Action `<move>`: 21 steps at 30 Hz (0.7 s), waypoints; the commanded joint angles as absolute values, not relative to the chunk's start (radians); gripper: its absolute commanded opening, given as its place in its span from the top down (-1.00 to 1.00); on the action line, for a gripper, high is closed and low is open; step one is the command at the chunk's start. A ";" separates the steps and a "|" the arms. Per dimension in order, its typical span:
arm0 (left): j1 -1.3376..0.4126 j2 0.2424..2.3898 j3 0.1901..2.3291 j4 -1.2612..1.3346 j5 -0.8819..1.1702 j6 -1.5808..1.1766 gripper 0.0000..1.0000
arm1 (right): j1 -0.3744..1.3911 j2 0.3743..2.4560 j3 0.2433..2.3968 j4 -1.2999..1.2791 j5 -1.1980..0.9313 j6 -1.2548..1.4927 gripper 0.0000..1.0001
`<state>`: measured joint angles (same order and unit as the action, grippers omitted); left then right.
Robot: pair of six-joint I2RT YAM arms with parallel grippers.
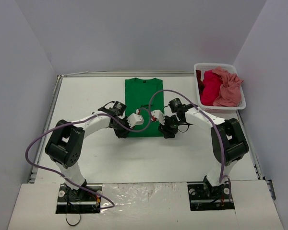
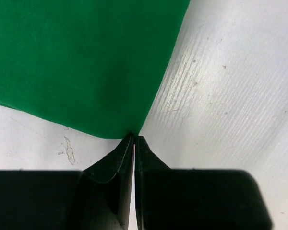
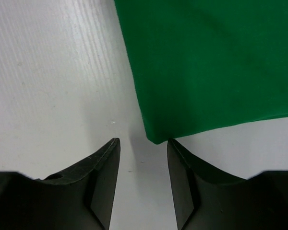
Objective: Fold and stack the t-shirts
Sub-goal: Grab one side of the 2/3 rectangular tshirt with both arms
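Observation:
A bright green t-shirt (image 1: pixel 143 103) lies folded into a long strip in the middle of the table. My left gripper (image 1: pixel 122 132) is at its near left corner. In the left wrist view the jaws (image 2: pixel 134 139) are shut, pinching the very tip of that corner of the green cloth (image 2: pixel 86 62). My right gripper (image 1: pixel 168 132) is at the near right corner. In the right wrist view it (image 3: pixel 143 142) is open, and the corner of the green cloth (image 3: pixel 211 62) lies just ahead of its tips, touching the right finger. A crimson t-shirt (image 1: pixel 210 88) and a salmon pink t-shirt (image 1: pixel 229 88) lie heaped in the basket.
A white slatted basket (image 1: pixel 216 65) stands at the back right of the table. Grey walls close in the table on three sides. Purple cables loop over both arms, above the near half of the green shirt.

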<state>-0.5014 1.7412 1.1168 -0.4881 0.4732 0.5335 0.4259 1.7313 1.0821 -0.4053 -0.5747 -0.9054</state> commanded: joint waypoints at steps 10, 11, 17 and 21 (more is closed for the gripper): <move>-0.482 1.740 1.166 -0.515 0.538 0.499 0.95 | 0.457 1.772 1.103 -0.331 -0.535 -0.894 0.20; -0.482 1.741 1.164 -0.515 0.538 0.499 0.95 | 0.457 1.773 1.104 -0.331 -0.535 -0.890 0.20; -0.468 1.732 1.152 -0.509 0.572 0.494 0.95 | 0.384 1.682 1.072 -0.336 -0.643 -0.845 0.21; -0.462 1.723 1.143 -0.496 0.598 0.480 0.95 | 0.334 1.614 1.042 -0.333 -0.715 -0.813 0.17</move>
